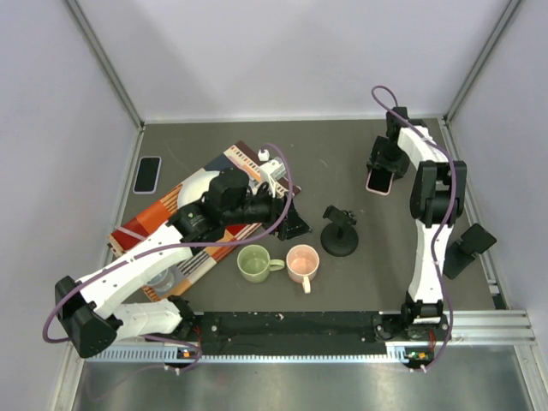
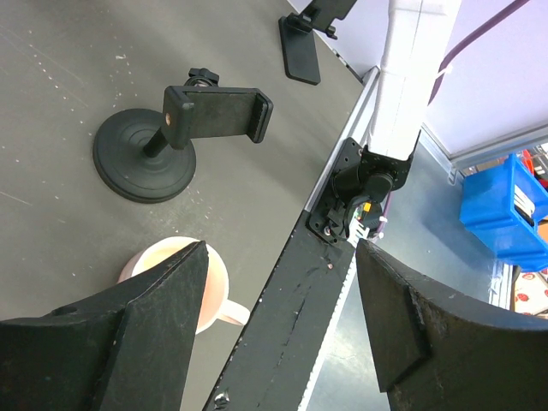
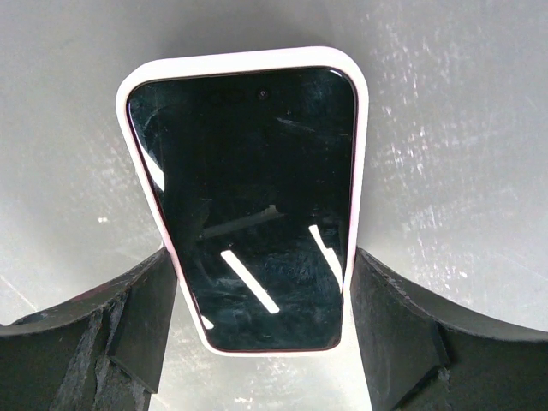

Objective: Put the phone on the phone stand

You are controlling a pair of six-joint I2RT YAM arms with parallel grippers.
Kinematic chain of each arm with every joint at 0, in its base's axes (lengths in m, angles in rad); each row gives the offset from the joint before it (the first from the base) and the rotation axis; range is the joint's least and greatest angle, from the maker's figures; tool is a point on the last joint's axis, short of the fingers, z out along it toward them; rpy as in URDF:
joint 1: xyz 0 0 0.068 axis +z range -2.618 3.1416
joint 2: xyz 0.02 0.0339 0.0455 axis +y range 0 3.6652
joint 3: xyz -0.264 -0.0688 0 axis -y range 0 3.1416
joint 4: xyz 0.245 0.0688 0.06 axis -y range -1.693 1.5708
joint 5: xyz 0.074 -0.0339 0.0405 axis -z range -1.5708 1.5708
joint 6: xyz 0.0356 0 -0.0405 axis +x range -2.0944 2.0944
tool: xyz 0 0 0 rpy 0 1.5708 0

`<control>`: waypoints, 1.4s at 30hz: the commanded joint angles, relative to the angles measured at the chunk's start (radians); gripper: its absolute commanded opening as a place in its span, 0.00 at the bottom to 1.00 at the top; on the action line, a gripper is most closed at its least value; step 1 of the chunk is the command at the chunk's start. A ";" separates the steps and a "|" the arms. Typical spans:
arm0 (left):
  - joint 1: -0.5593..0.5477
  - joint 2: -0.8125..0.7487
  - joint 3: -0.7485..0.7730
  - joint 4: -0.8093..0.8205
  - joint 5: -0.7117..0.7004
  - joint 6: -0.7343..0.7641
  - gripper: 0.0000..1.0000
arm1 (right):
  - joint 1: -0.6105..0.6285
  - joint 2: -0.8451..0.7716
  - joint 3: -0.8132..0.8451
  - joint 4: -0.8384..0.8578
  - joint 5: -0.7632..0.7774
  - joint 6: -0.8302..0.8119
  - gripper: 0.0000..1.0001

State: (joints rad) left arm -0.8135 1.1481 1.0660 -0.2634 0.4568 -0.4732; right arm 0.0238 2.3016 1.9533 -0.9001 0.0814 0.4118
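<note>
Two right fingers [image 3: 128, 325] clamp phone [image 3: 257, 197] across its width, long axis running out ahead of them, at far right of bench [image 1: 342, 145]. Phone stand [image 1: 340, 231] sits to left, nearer arm bases. Left fingers [image 2: 137, 334] open, empty, near stand.

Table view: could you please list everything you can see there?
pink phone: 1, pink case, far right, held tilted
black phone: 1, black, far left rear
round stand: 1, black, centre
side stand: 1, black, right edge
green mug: 1, green, near centre
pink mug: 1, pink, right of green mug
mat: 1, patterned orange, left
bin: 1, blue, outside the workspace
left claw: 1, black, open, empty
right claw: 1, black, holding pink phone
</note>
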 commanded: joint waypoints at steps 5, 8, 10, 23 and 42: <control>-0.001 -0.002 0.046 0.023 0.013 0.001 0.75 | -0.005 -0.235 -0.062 0.096 -0.015 0.005 0.00; -0.001 -0.002 0.048 0.023 0.016 -0.001 0.75 | -0.005 -0.327 -0.123 0.139 -0.025 0.004 0.00; -0.001 0.002 0.054 0.021 0.017 0.001 0.75 | -0.005 -0.384 -0.160 0.171 -0.051 -0.004 0.00; -0.036 0.108 0.201 0.013 0.033 0.025 0.77 | 0.073 -0.922 -0.485 0.377 -0.140 0.016 0.00; -0.064 0.209 0.382 0.131 -0.282 0.053 0.79 | 0.410 -1.298 -0.605 0.477 -0.097 0.298 0.00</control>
State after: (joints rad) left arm -0.8738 1.3571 1.4269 -0.2604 0.2344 -0.4099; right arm 0.3969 1.0462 1.3575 -0.5514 -0.0143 0.6258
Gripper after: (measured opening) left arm 0.793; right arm 0.727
